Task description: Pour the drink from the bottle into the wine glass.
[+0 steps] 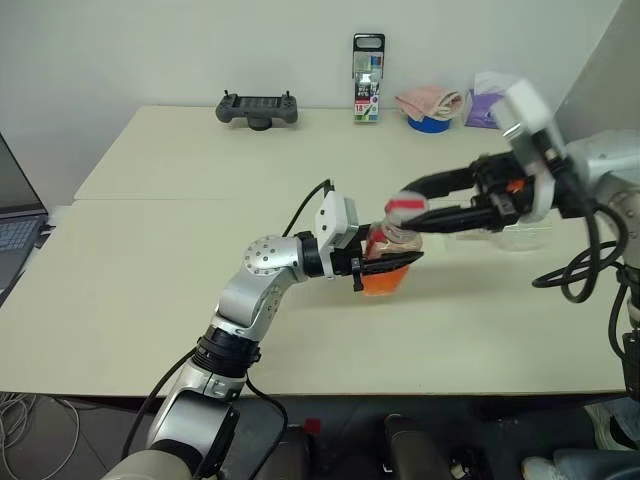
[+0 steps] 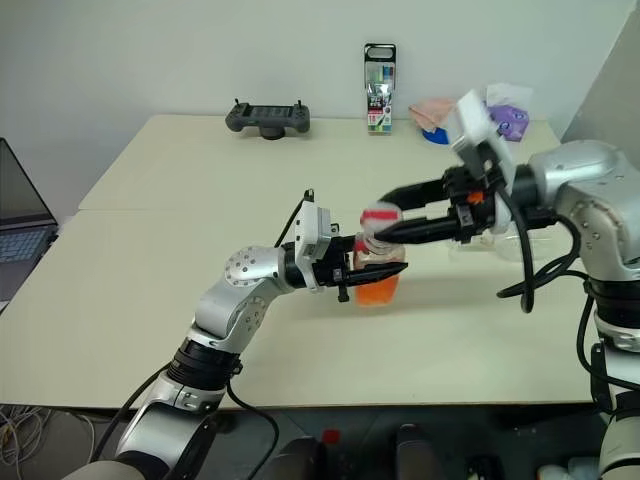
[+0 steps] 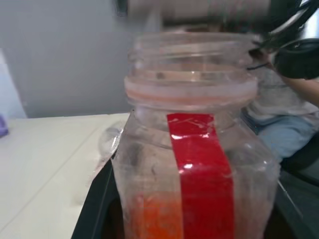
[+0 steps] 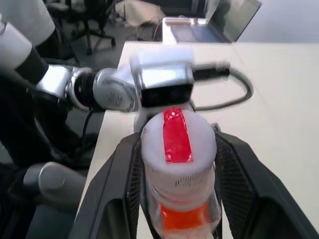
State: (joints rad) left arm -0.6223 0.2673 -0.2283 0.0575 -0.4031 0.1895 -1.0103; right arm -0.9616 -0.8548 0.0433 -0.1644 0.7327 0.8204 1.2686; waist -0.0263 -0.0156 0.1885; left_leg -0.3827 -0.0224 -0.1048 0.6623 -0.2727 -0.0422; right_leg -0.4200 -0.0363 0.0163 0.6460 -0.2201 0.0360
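Observation:
My left gripper point(image 1: 385, 268) is shut on the body of the bottle point(image 1: 388, 262), holding it upright a little above the middle of the table. The orange-red drink point(image 1: 381, 283) fills the bottle's lower part. The threaded mouth point(image 3: 192, 52) is bare. Just above it my right gripper point(image 1: 405, 212), reaching in from the right, is shut on the white cap point(image 4: 177, 137), which has a red strip across it. The wine glass point(image 1: 520, 236) is a clear shape on the table behind my right arm, partly hidden by it.
Along the table's far edge lie a black controller point(image 1: 258, 108), an upright pack of markers point(image 1: 368, 78), a pink cloth on a blue roll point(image 1: 430, 108) and a purple packet point(image 1: 484, 106). A laptop point(image 1: 15, 230) sits off the left edge. A seated person point(image 3: 284, 109) is on the near side of the table, to the right.

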